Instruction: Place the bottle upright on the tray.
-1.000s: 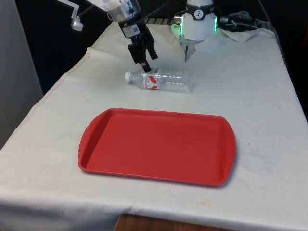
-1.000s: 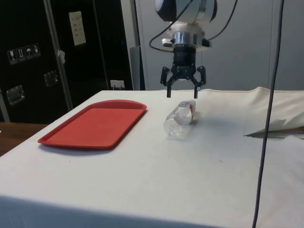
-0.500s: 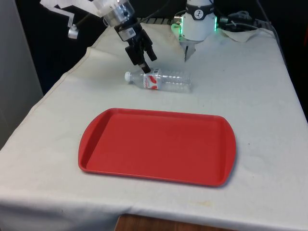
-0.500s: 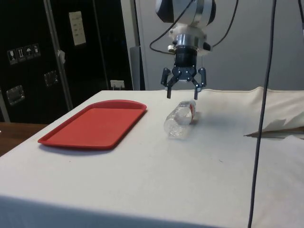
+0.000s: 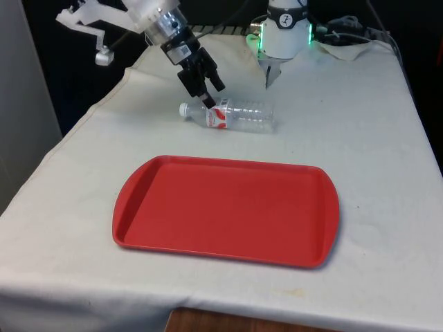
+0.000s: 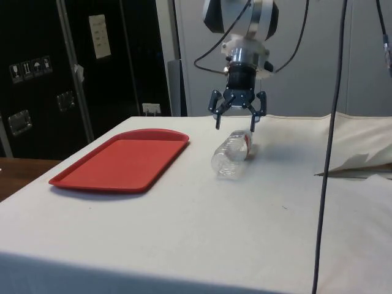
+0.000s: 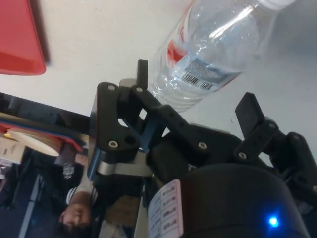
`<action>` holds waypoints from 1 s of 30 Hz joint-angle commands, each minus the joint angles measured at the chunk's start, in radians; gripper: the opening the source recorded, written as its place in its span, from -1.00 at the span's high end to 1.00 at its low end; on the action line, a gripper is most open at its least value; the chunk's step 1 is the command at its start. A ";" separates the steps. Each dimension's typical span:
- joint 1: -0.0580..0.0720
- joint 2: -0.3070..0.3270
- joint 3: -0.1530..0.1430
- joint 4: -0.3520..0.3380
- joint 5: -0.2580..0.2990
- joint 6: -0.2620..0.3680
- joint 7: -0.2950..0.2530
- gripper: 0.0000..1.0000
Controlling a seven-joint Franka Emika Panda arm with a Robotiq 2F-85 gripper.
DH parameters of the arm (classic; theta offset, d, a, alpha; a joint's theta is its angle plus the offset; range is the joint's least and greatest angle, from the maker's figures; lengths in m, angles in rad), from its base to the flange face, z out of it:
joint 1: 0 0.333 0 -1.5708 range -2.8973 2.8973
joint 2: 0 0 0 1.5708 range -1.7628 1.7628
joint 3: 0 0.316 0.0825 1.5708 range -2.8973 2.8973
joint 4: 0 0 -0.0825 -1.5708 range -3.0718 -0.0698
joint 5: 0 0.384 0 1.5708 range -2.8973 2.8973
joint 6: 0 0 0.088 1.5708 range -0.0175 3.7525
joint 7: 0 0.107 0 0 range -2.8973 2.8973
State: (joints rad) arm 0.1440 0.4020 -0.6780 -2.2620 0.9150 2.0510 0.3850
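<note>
The clear plastic water bottle with a red-and-white label and white cap [image 5: 228,115] lies on its side on the white-clothed table [image 5: 367,138], just beyond the far edge of the flat red plastic tray [image 5: 225,209]. The black two-finger gripper [image 6: 234,122] hangs tilted just above its label end, jaws spread wide and holding nothing. This looks like the approach before the grasp; next it must descend so the fingers [image 7: 142,74] straddle the bottle, then close.

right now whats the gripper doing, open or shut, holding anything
Gripper: open, holding nothing, poised over the neck end of the lying bottle.
</note>
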 commanded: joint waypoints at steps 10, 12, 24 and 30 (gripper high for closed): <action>-0.018 0.061 -0.016 0.033 0.072 -0.089 -0.079 -1.00; -0.020 0.081 -0.022 0.044 0.089 -0.114 -0.098 -1.00; -0.024 0.170 -0.047 0.099 0.134 -0.211 -0.134 -1.00; -0.025 0.208 -0.066 0.120 0.153 -0.259 -0.130 -1.00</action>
State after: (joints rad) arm 0.1290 0.6070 -0.7480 -2.1470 1.0640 1.8040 0.2530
